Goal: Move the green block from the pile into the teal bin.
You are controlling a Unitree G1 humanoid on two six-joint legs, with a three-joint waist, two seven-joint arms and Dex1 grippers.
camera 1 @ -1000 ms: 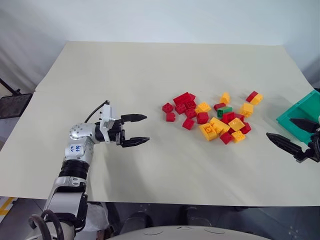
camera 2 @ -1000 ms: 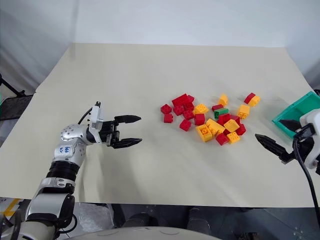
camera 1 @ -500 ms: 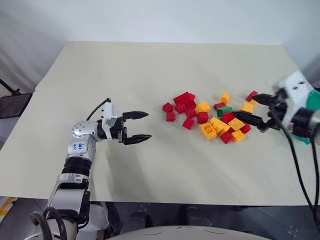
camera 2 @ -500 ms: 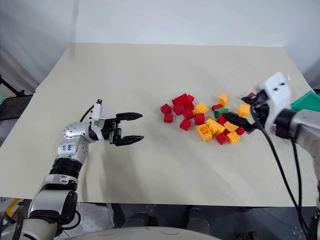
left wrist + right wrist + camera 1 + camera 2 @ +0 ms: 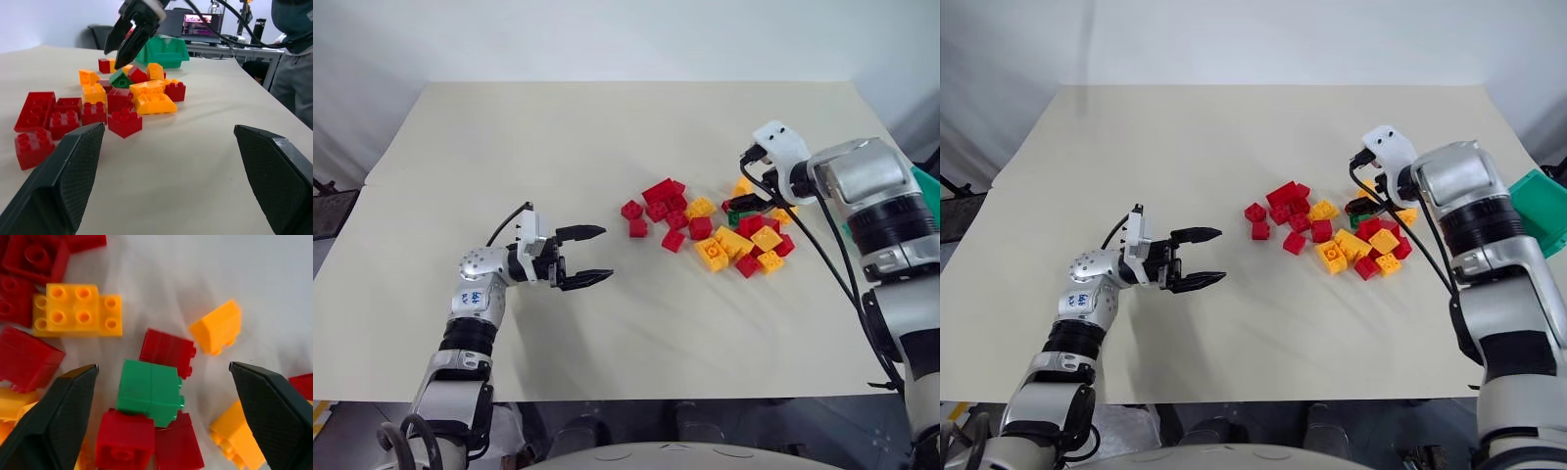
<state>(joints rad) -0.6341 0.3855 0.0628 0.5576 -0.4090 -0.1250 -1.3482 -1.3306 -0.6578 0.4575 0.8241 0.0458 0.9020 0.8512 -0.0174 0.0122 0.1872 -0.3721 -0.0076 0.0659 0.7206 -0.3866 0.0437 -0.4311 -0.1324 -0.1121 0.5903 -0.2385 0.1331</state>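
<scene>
The green block (image 5: pixel 150 391) lies in the pile (image 5: pixel 705 220) of red and yellow-orange bricks, resting against red bricks; it also shows at its far right side (image 5: pixel 119 80). My right gripper (image 5: pixel 162 366) hangs open just above it, angled down, one finger on either side and nothing held; the same gripper (image 5: pixel 124 49) is seen from the left wrist hovering over the pile. The teal bin (image 5: pixel 1540 211) stands at the table's right edge, beyond the right arm. Well left of the pile, my left gripper (image 5: pixel 605 254) is held open and empty, pointing toward the bricks.
The beige table (image 5: pixel 558 137) has wide bare room at the back and the left. Past its far side the left wrist view shows a desk with a laptop (image 5: pixel 198 24) and a standing person (image 5: pixel 293 73).
My right arm has swung from beside the bin at the right edge leftward and forward to above the pile, still open. The left gripper has kept its place.
</scene>
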